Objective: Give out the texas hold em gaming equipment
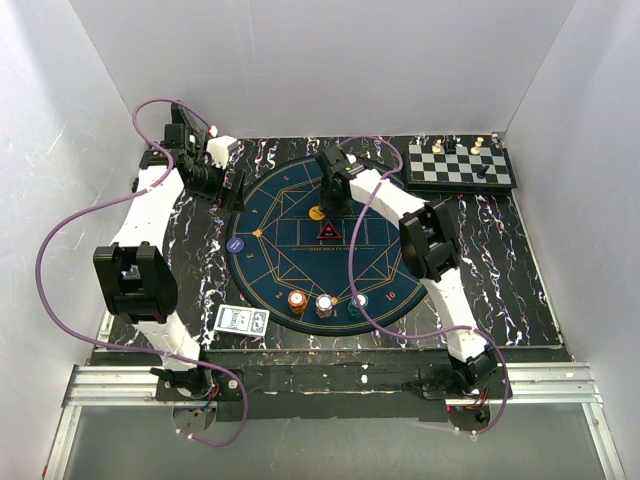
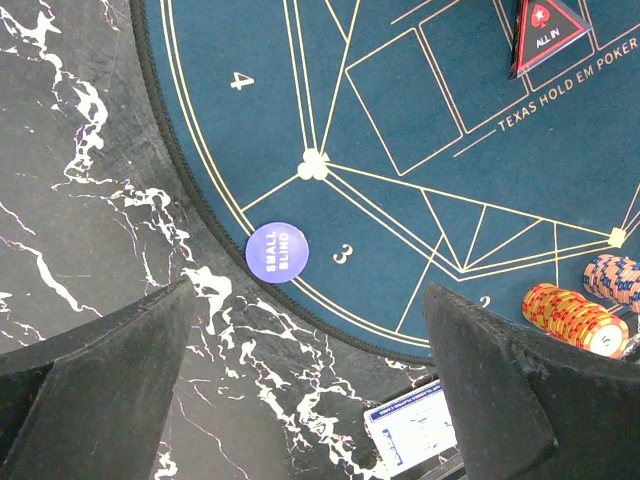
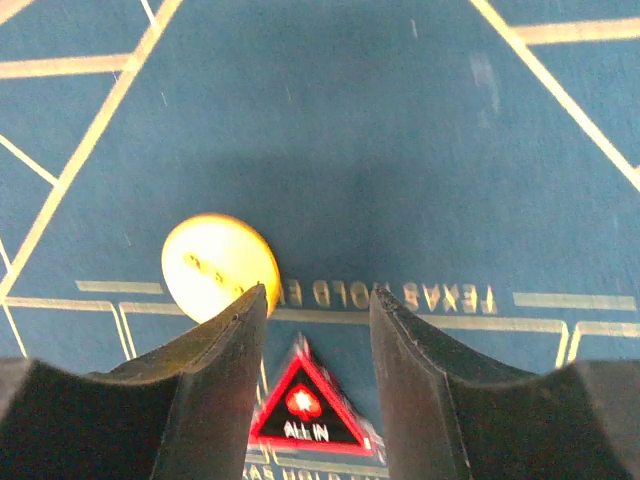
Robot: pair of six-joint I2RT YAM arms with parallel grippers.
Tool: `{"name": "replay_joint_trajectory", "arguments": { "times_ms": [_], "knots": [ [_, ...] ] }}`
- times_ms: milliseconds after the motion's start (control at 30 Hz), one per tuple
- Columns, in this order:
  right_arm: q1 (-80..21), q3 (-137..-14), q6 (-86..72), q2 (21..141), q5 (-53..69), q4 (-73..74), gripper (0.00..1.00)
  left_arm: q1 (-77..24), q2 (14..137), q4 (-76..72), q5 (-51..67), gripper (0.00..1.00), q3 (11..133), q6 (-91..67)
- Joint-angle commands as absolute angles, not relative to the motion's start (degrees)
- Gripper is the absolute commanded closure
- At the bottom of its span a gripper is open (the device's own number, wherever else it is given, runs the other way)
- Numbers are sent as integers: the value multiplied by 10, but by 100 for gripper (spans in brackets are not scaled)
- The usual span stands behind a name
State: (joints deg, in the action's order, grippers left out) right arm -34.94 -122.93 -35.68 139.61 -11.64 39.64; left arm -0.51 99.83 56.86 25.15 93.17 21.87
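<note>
Item one, the yellow chip (image 3: 215, 262): it lay flat on the round dark-blue mat (image 1: 290, 200) near its centre, just beside the red-edged triangular ALL IN marker (image 3: 305, 405). Item two, the purple SMALL BLIND chip (image 2: 275, 252): flat at the mat's left rim, partly over the edge. Item three, the chip stacks: an orange stack (image 2: 572, 318), a white-topped stack (image 1: 325, 304) and a teal stack (image 1: 357, 303) stood in a row on the mat's near edge. Item four, the playing cards (image 1: 241, 319) with blue-and-white backs: off the mat, on the black marbled table (image 1: 500, 270) near the left arm's base. I noted the right gripper (image 3: 320, 295) low over the mat's centre, jaws partly apart with only bare cloth and the marker showing between them; the yellow chip sat just outside one finger, and I could not tell whether they touched. The left gripper (image 2: 308, 295) hung above the mat's left rim, jaws spread wide, gripping nothing. A black-and-white chessboard (image 1: 460, 165) with pieces sat at the far right corner, right beside the mat.
</note>
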Motion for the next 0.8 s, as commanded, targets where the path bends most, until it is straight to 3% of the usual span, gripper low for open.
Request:
{"name": "replay_joint_trajectory", "arguments": {
  "times_ms": [0, 367, 767],
  "knots": [
    [-384, -1133, -351, 1285, -162, 344, 47, -1, 988, 581, 266, 2, 957, 227],
    [-421, -1182, -334, 1332, -79, 321, 58, 24, 988, 583, 270, 2, 963, 221],
    [-389, -1193, -378, 1387, -48, 333, 61, 25, 992, 581, 272, 2, 968, 212]
  ]
}}
